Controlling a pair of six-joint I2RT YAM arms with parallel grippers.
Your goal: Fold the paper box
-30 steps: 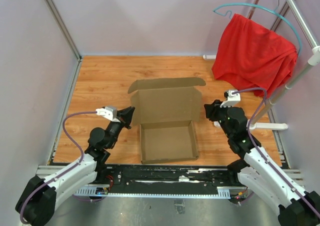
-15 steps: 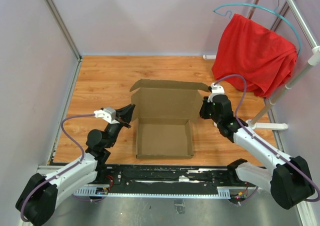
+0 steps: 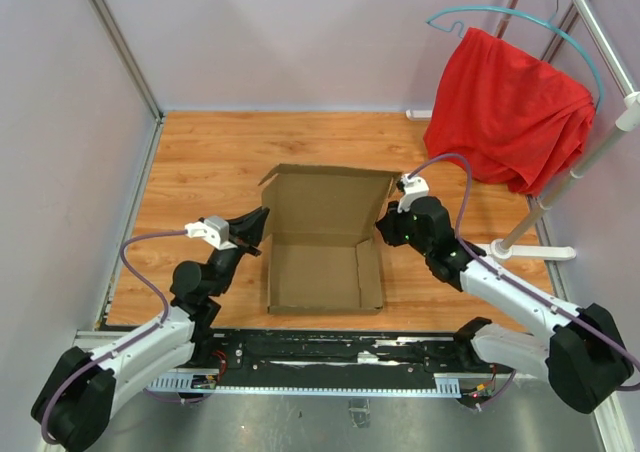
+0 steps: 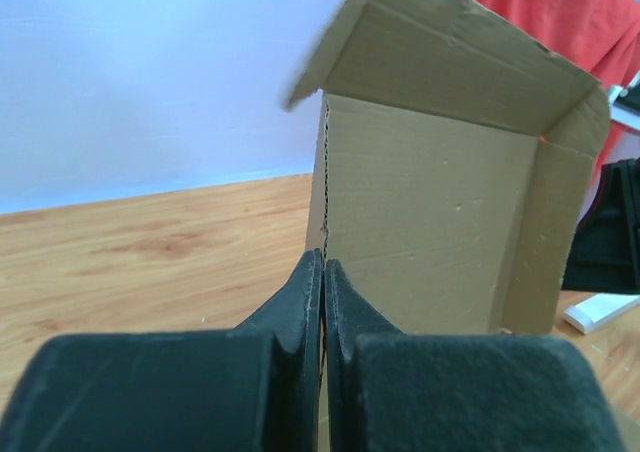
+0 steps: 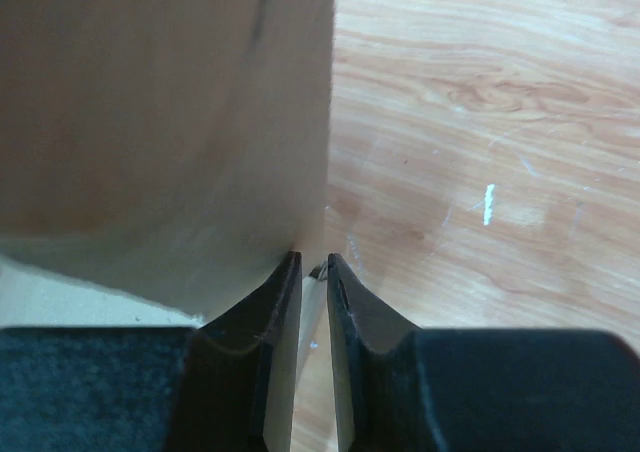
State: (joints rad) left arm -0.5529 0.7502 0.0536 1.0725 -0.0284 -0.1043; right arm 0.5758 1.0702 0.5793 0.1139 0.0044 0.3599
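Observation:
The paper box is plain brown cardboard and sits open in the middle of the wooden floor, its lid raised at the back. My left gripper is at the box's left side. In the left wrist view it is shut on the thin edge of the raised lid's left side flap. My right gripper is at the box's right side. In the right wrist view it is shut on a strip of the cardboard wall.
A red cloth hangs on a teal hanger from a metal rack at the back right, and the rack's white foot lies on the floor by my right arm. Pale walls enclose the wooden floor.
My right arm has swung left to the box's right wall and its jaws have closed on it. The box has slid slightly left and narrowed. The left arm has hardly moved.

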